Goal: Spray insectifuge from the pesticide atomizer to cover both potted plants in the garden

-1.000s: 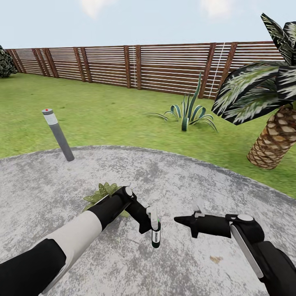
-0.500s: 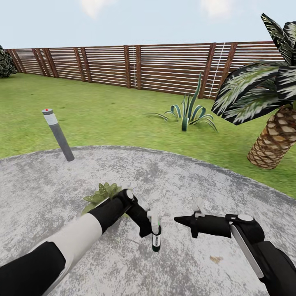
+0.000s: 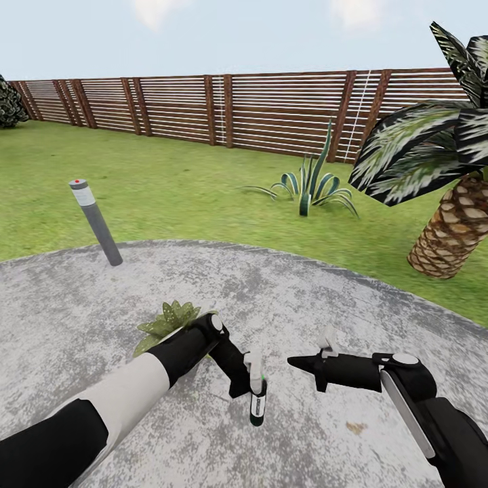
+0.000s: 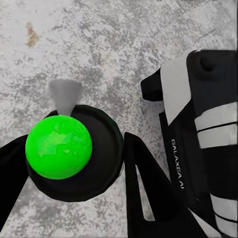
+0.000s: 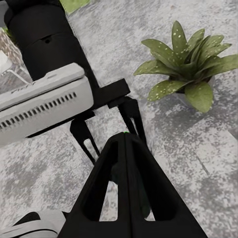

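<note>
On patio [image 3: 81,298] | left fingers [image 3: 252,369] clamp pesticide atomizer [image 3: 257,400] | right fingers [image 3: 298,362] together, empty

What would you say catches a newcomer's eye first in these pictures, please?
Most likely the pesticide atomizer, held upright in the left gripper low over the grey patio, with the right gripper shut and pointing at it from the right. Just behind the left arm sits a potted plant. Farther off stand a grey bollard lamp at the patio's edge and a palm on the lawn.
</note>
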